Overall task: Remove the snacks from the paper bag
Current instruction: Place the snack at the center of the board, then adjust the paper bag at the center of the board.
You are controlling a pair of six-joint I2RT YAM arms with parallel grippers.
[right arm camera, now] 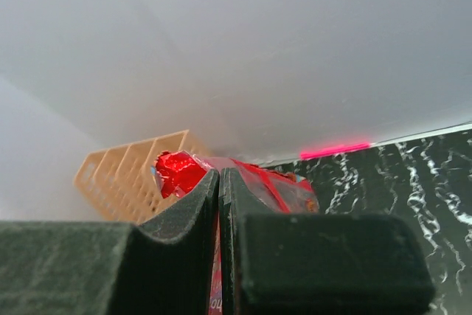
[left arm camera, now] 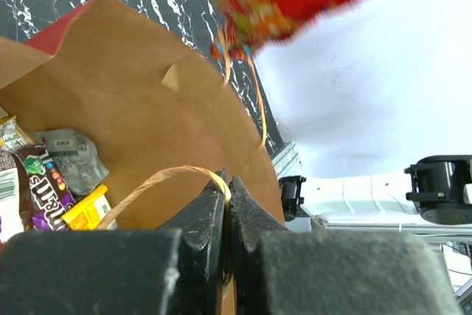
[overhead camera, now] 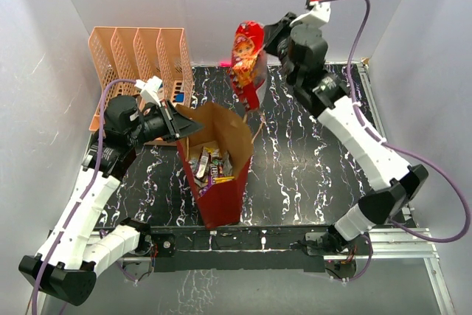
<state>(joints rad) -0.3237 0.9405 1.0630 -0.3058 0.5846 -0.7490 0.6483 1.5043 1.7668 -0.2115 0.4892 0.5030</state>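
Observation:
The paper bag (overhead camera: 218, 191), red outside and brown inside, stands open at the table's near middle. Small wrapped packets (overhead camera: 209, 166) lie inside; the left wrist view shows a brown and purple packet (left arm camera: 40, 189), a silver one (left arm camera: 72, 156) and a yellow one (left arm camera: 87, 208). My left gripper (overhead camera: 186, 125) is shut on the bag's left rim, by the tan handle (left arm camera: 158, 180). My right gripper (overhead camera: 270, 39) is shut on the top of the large red candy bag (overhead camera: 248, 60) and holds it in the air behind the paper bag. The right wrist view shows its crinkly top (right arm camera: 177, 170).
A peach perforated file rack (overhead camera: 140, 60) stands at the back left, just behind my left arm. A thin pink stick (right arm camera: 335, 150) lies along the table's back edge. White walls close in the black marbled table (overhead camera: 310, 167) on three sides.

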